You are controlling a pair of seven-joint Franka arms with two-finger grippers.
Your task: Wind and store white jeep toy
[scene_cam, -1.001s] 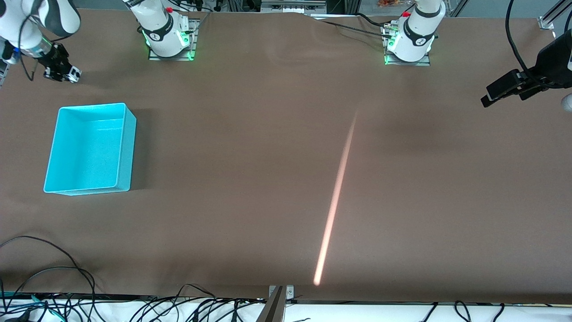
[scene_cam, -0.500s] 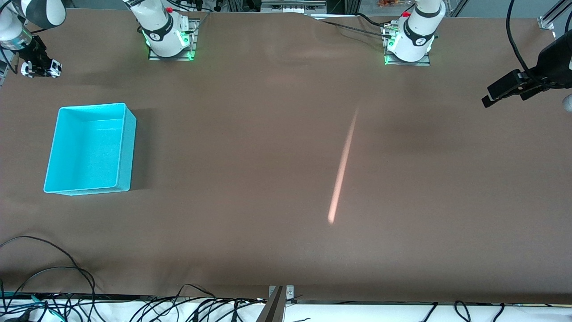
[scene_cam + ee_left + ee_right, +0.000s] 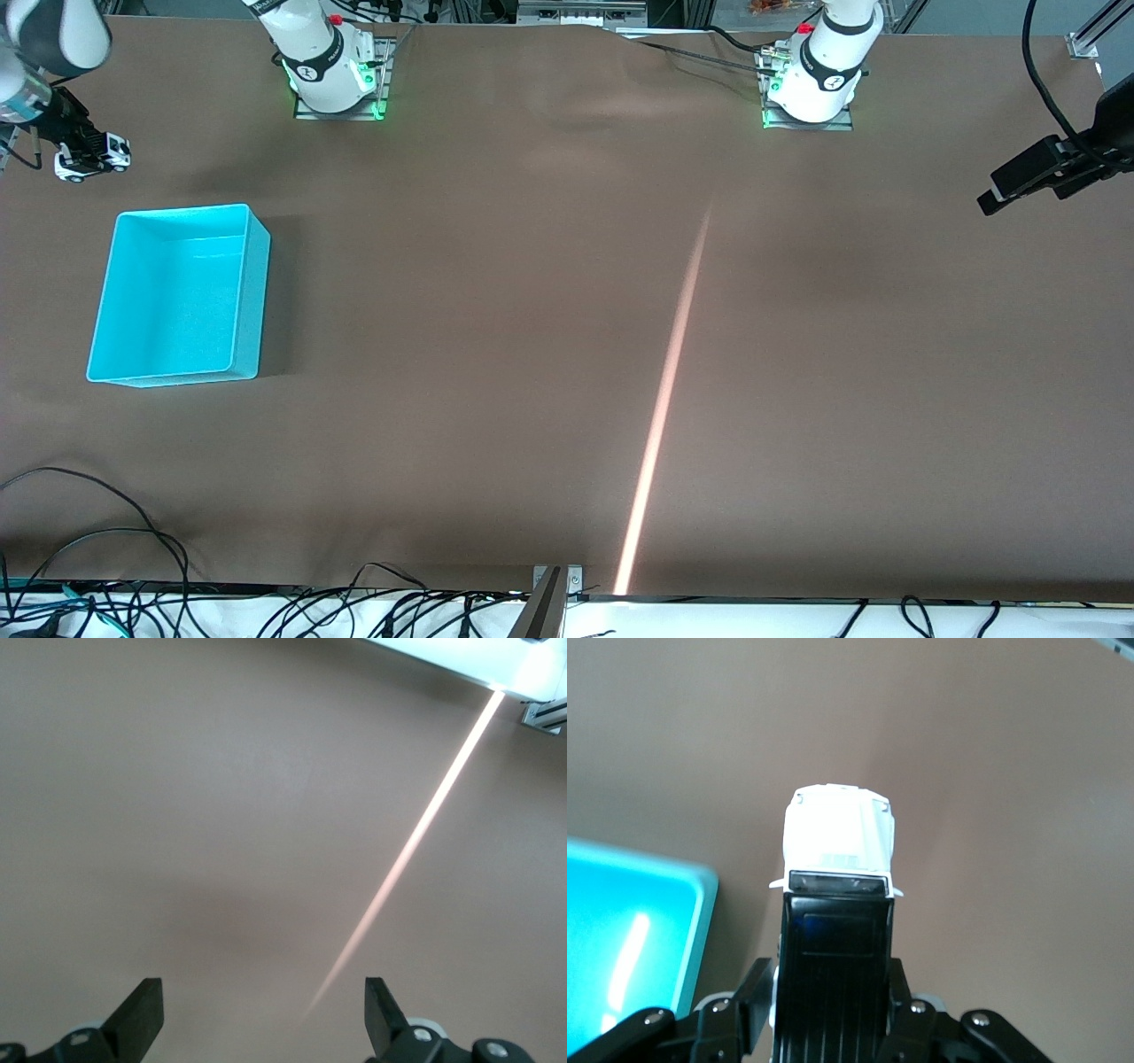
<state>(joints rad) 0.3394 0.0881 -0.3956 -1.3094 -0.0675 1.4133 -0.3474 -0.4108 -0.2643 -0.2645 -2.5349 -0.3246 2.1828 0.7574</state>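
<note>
Your right gripper (image 3: 89, 159) is clamped on the white jeep toy (image 3: 91, 163), and over the last second it has swung out toward the desk's edge at the right arm's end and then come back a little, so it now hangs over bare desk (image 3: 496, 292) just short of the cyan bin (image 3: 177, 297), on the side of the bin that lies farther from the front camera. In the right wrist view the jeep (image 3: 839, 840) sits squarely between the fingers (image 3: 757, 988), its white hood pointing away from the wrist, with the bin's corner (image 3: 691, 895) just coming into sight beside it. The bin itself has not moved and holds nothing yet.

You can read that as the carry phase: the toy is off the desk and nearly at its container, so I'd judge that storing is what remains, with one more short shift needed to bring it over the bin's opening before you let go.

Your left gripper (image 3: 1019, 177) waits with its fingers (image 3: 142, 1014) spread and nothing between them, over the left arm's end of the desk, having drifted slightly toward that edge. The streak of light (image 3: 664, 390) across the desk has changed length; it is only a reflection.
</note>
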